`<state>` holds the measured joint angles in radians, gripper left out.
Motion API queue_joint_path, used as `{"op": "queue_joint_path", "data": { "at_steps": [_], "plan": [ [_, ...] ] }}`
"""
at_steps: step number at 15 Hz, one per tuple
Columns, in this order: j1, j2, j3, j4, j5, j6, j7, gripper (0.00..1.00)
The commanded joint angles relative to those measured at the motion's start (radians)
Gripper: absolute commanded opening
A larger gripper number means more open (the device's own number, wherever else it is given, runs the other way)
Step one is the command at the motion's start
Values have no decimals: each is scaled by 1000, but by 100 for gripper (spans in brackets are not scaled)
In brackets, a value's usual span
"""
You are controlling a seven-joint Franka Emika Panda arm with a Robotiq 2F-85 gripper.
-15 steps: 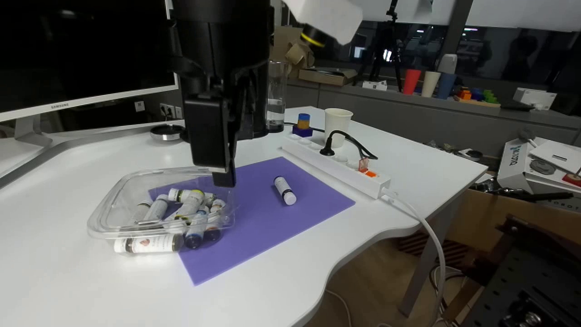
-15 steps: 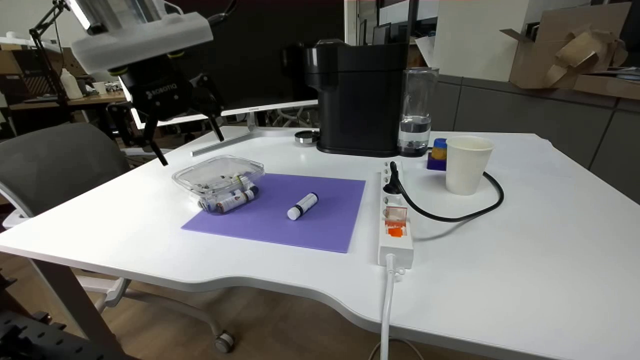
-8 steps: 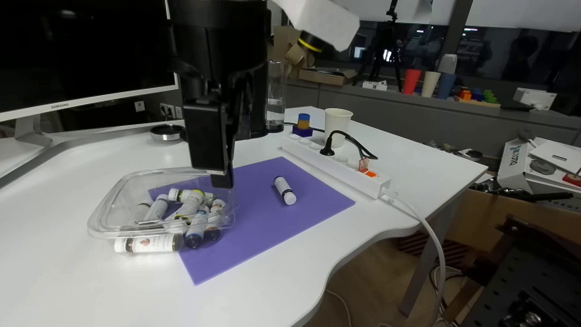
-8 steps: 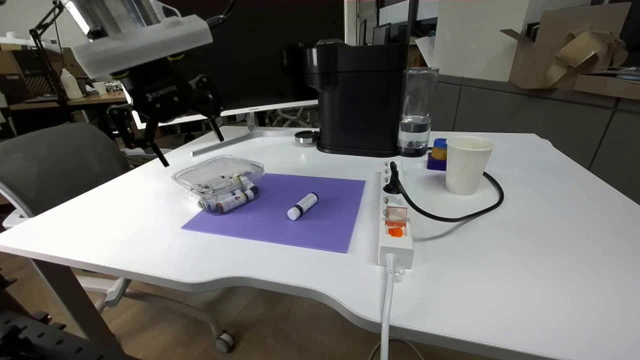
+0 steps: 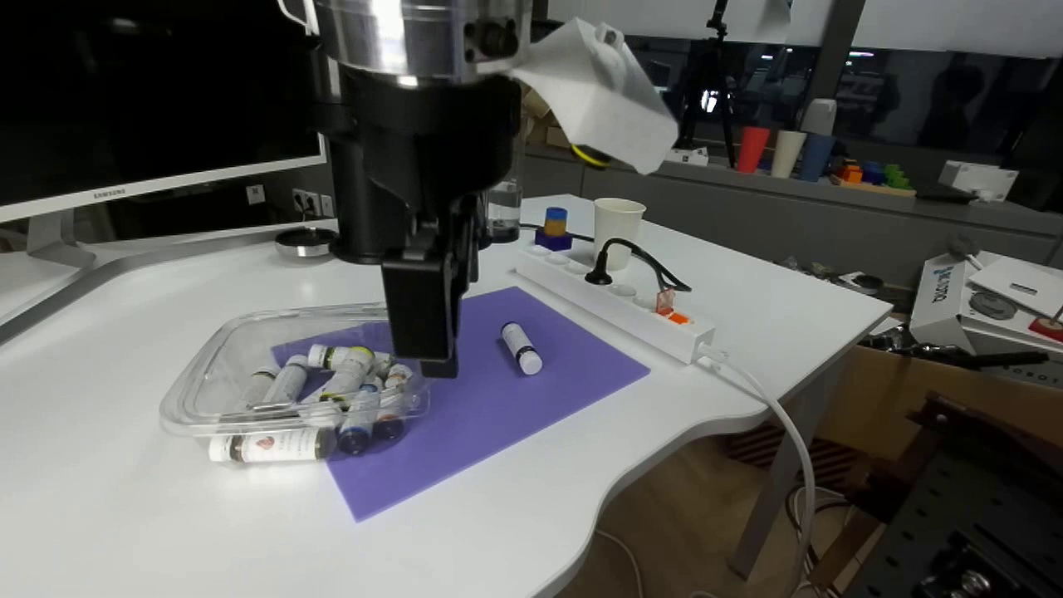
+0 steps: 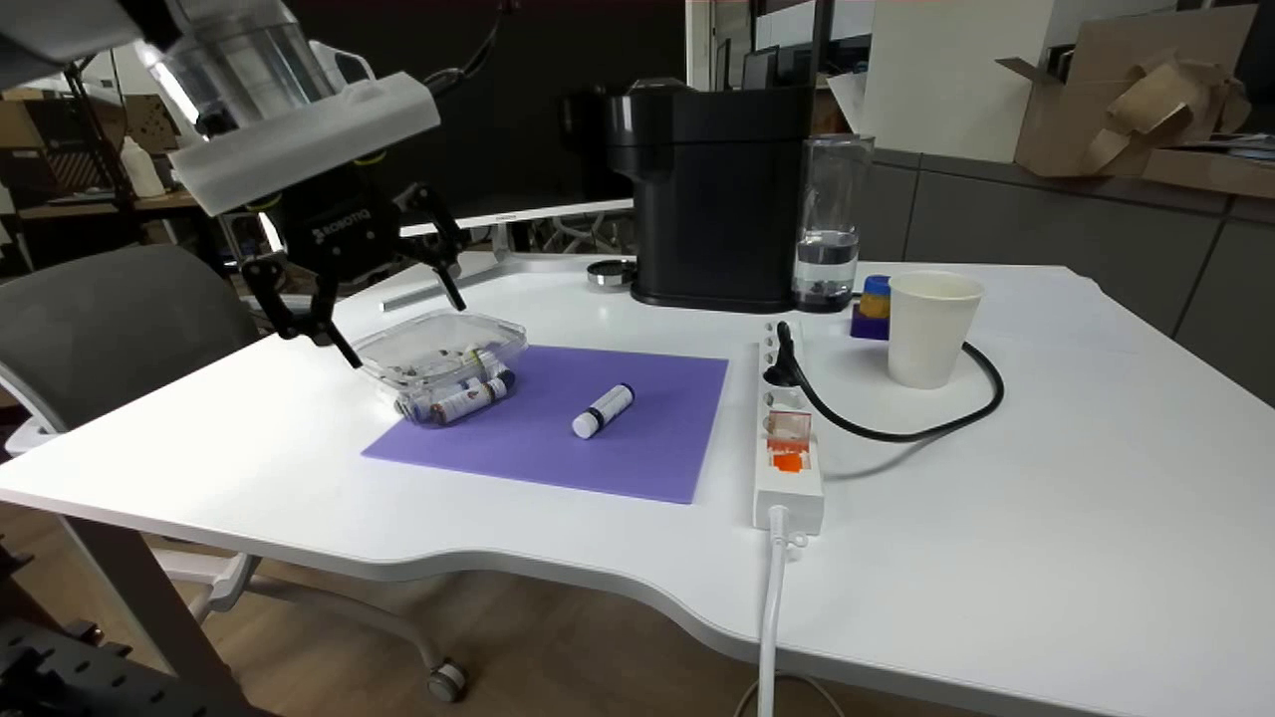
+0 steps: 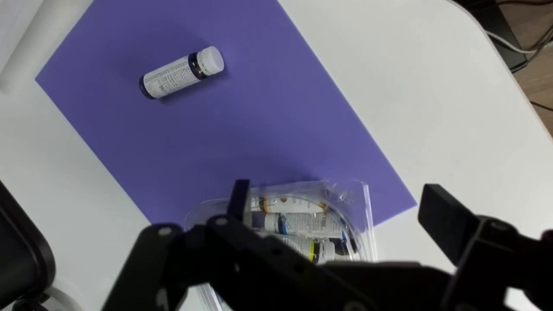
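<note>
robotiq gripper (image 6: 408, 336) spread wide, hanging above clear plastic tub (image 5: 184, 421) of vials (image 7: 313, 223), 1 loose white-capped vial (image 7: 173, 77) chilling on purple mat (image 7: 259, 116)

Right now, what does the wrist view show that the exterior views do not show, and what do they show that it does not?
Only the wrist view: lines of small print on the label of the lone bottle.

Only the exterior views: the white cup, the clear vessel with liquid and the monitor.

Shared by all: the lone bottle, the purple mat under it, the clear container with more bottles inside, and the black gripper.
</note>
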<state>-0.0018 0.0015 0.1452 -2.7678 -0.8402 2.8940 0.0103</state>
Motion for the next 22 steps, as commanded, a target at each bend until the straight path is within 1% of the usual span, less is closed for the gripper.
{"op": "queue_joint_path", "data": {
  "at_steps": [1, 3, 6, 7, 9, 15, 22],
  "plan": [
    [-2, 44, -6, 41, -149, 2, 155, 100],
    [5, 53, -9, 66, -263, -16, 259, 100],
    [16, 80, -6, 117, -488, -69, 458, 100],
    [18, 100, -3, 130, -544, -86, 514, 100],
    [24, 144, 2, 148, -617, -113, 601, 100],
    [44, 265, 4, 185, -692, -120, 713, 100],
    [61, 317, 3, 241, -743, -120, 766, 100]
  ]
}}
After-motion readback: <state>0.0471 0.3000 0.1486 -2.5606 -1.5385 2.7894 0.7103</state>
